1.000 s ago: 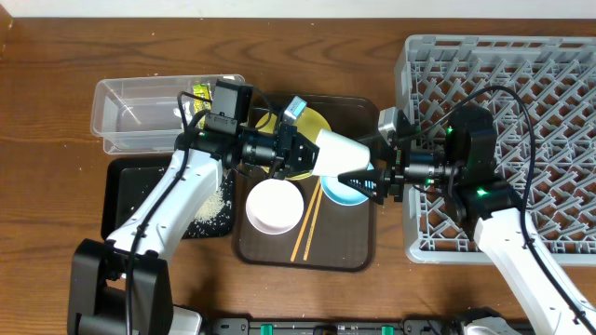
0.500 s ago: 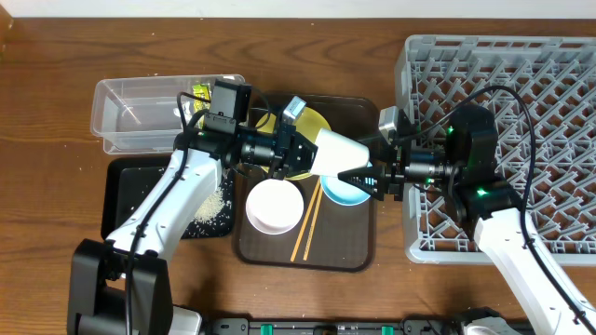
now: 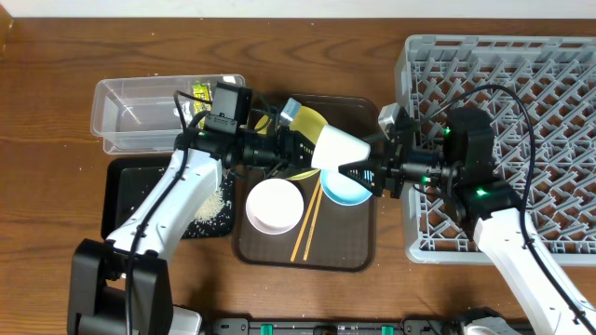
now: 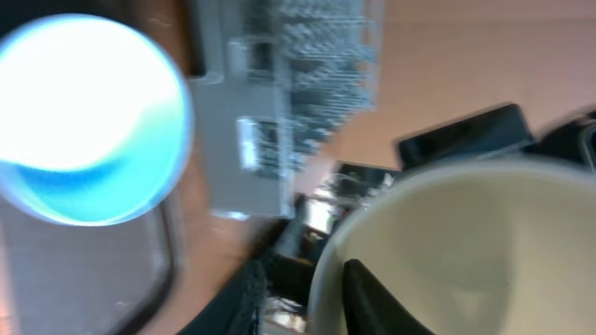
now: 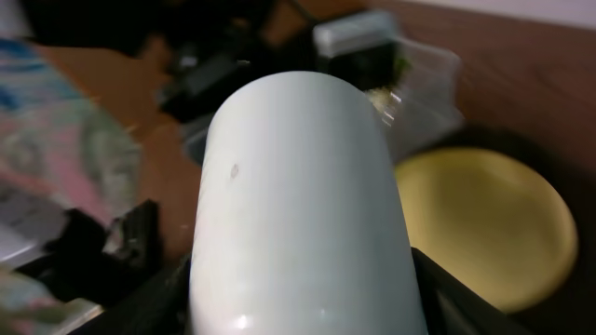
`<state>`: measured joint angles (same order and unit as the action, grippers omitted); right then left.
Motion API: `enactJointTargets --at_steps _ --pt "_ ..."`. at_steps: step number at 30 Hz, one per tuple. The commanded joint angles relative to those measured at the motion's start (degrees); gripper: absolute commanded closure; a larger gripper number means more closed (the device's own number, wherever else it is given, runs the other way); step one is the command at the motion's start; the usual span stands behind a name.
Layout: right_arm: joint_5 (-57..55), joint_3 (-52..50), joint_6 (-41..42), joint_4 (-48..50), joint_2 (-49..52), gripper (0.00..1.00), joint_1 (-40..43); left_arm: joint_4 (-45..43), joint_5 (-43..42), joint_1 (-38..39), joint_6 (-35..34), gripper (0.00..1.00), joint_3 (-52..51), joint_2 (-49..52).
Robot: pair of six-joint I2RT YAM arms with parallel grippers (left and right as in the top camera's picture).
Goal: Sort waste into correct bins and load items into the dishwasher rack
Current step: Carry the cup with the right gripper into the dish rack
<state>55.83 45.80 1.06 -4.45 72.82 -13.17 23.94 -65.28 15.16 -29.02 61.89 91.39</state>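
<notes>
Left tool (image 3: 310,150) opening to release small white cup (image 3: 342,149) rim, right tool (image 3: 366,169) closed on it

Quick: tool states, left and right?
Left tool: opening, releasing the cup.
Right tool: closed on the cup.

Brown wood-grain table (image 3: 56,233); a pale strip (image 3: 279,7) runs along its far edge

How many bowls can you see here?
2. A white bowl sits on the brown tray. A blue bowl lies across the chopsticks from it, partly hidden under the lifted cup.
</notes>
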Motion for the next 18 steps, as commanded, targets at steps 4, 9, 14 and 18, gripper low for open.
enactJointTargets --at_steps 4,9,14,18 --pt "-13.46 1.44 1.03 -7.02 -3.43 0.76 4.52 5.25 19.69 -4.33 8.74 0.64 0.87 -4.46" --pt "-20.50 4.96 1.01 -19.02 -7.85 0.78 10.12 11.91 31.26 -7.43 11.41 0.64 0.87 -11.15" --pt "-32.09 13.44 1.05 -35.87 -9.27 0.91 15.34 18.58 39.32 -9.22 11.43 0.64 0.87 -17.07" --pt "-42.69 19.96 1.62 -47.01 -9.05 0.99 18.60 21.51 43.85 -9.25 11.43 0.64 0.87 -19.91"
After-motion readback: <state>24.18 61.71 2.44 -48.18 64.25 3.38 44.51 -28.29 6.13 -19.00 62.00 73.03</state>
